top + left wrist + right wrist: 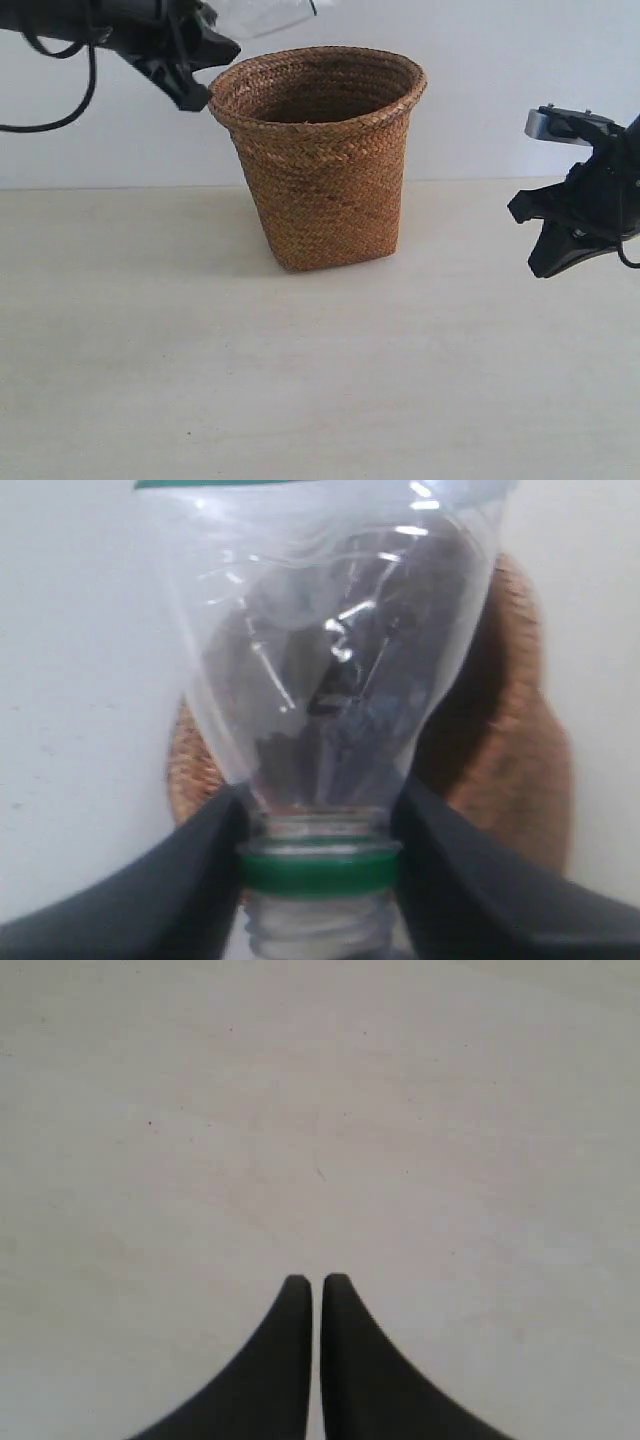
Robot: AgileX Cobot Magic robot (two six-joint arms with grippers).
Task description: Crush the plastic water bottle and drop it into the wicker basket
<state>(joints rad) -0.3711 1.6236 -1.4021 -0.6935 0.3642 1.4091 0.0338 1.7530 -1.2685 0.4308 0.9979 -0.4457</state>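
Note:
The plastic water bottle is clear and crumpled, with a green ring at its neck and bare threads below it. My left gripper is shut on that neck. In the exterior view the left gripper is high up by the left of the wicker basket's rim, and the bottle sticks out over the rim at the picture's top edge. The brown woven basket shows behind the bottle in the left wrist view. My right gripper is shut on nothing above bare table; it hangs far right.
The basket stands upright on a pale table in front of a white wall. A black cable loops down from the left arm.

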